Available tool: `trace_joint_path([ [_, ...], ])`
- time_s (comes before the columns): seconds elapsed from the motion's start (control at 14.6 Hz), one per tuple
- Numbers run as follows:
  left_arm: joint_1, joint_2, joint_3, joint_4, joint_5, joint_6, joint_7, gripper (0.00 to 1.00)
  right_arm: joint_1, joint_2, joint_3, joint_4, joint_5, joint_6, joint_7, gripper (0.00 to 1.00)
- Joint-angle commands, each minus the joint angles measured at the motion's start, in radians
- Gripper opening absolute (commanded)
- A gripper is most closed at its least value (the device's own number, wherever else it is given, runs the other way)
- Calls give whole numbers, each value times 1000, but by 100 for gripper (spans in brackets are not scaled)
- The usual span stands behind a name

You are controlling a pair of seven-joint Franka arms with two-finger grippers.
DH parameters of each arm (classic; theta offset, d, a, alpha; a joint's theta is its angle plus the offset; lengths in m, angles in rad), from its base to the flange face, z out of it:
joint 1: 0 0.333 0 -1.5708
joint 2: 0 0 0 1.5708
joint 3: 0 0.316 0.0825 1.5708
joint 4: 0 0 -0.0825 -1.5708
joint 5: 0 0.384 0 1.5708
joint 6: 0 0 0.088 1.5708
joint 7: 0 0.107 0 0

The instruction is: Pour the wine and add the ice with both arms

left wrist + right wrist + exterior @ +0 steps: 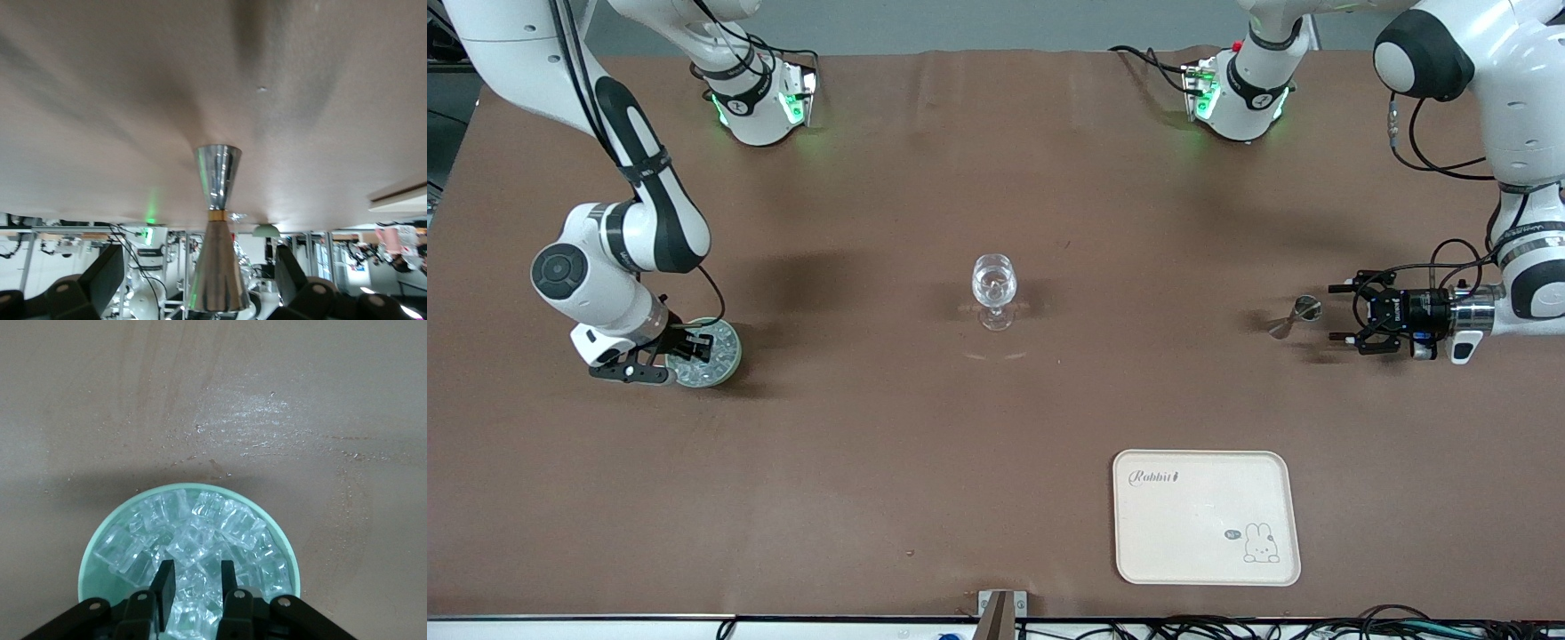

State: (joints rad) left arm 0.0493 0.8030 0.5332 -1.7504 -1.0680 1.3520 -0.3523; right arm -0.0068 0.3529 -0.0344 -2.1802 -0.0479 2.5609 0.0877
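**My right fingers down in the ice bowl**

My right gripper (195, 581) is lowered into a round, pale green bowl (93, 550) toward the right arm's end of the table. The bowl is heaped with ice (200, 533): small clear, glassy cubes with whitish edges. My two black fingers (165, 582) stand a narrow gap apart with a cube between them; I cannot tell if they are gripping it.

My left gripper (1347, 313) lies level, low over the table at the left arm's end, fingers spread wide. Just in front of them stands a shiny metal hourglass-shaped jigger (1296, 316).

A clear stemmed glass (994, 286) stands upright at the table's middle. Nearer the front camera lies a flat cream tray (1192, 516), a rounded rectangle printed with a rabbit.
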Motion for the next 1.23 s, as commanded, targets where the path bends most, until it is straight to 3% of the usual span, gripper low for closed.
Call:
trace_joint_path([
  [0.0, -28, -10, 7, -20, -38, -7, -2, 97, -5, 1, 1, -12, -9, 12, 1, 25],
  [0.27, -32, -4, 2, -26, -38, 12, -10, 96, -4, 6, 1, -4, -10, 1, 9, 5],
  [0.48, -36, -8, -19, -44, -38, 42, -17, 95, -4, 6, 1, 0, -9, -5, 10, 2],
  [0.55, -36, -10, -21, -58, -38, 56, -16, 94, -4, 6, 1, 2, -9, -7, 10, 6],
  [0.62, -36, -11, -28, -69, -38, 70, -14, 93, -4, 6, 1, 10, -9, -7, 9, 18],
  [0.68, -39, -13, -41, -83, -38, 90, -14, 93, -5, 6, 1, 19, -9, -13, 4, 39],
  [0.75, -39, -24, -47, -95, -38, 107, -14, 93, -7, 6, 1, 31, -9, -42, 4, 52],
  [0.82, -43, -25, -47, -97, -38, 110, -16, 92, -7, 6, 1, 48, -9, -97, 9, 58],
  [1.16, -69, -39, -47, -116, -38, 130, -13, 87, 1, 12, 1, 37, -9, -94, 9, 61],
])
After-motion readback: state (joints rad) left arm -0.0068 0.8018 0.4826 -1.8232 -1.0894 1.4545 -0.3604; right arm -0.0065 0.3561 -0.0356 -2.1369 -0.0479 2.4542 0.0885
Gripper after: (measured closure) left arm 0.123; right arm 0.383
